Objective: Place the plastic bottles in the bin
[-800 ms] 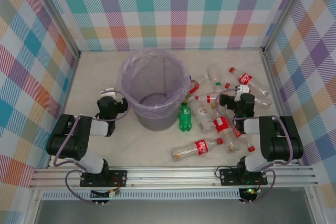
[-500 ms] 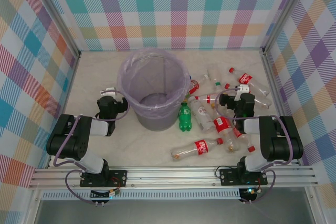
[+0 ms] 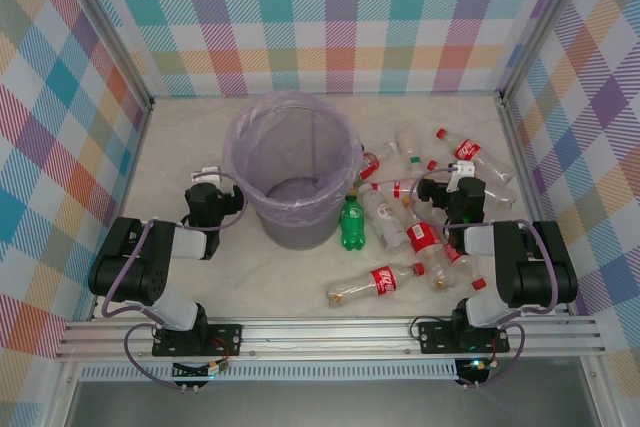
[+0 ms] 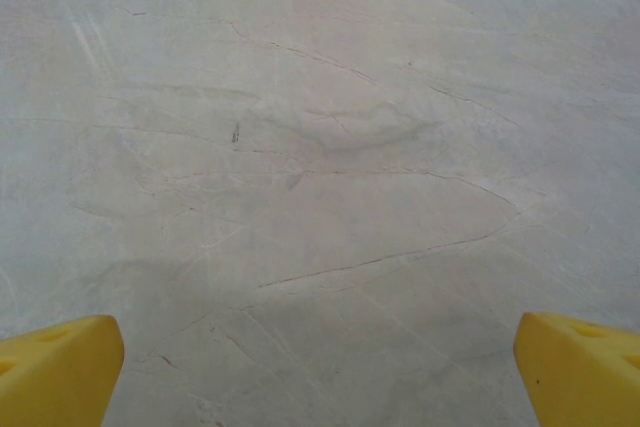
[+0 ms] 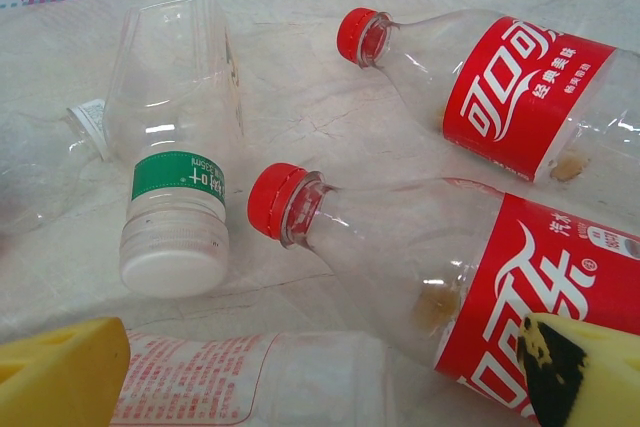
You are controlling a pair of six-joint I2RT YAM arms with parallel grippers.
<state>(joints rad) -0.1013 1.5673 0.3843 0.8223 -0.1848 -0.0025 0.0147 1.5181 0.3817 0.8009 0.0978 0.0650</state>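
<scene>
The right wrist view's lower edge cuts off a white-labelled bottle [image 5: 250, 379] lying between the widely parted fingers of the right gripper [image 5: 325, 372] (contact unclear). Beyond it lie two clear, red-capped cola bottles [image 5: 430, 257] and a white-capped bottle [image 5: 175, 157]. The bottles are scattered right of the bin [image 3: 243, 142], with a green bottle [image 3: 351, 223] just beside it. The left gripper [image 4: 320, 372] is spread wide over bare table [image 4: 320, 147].
</scene>
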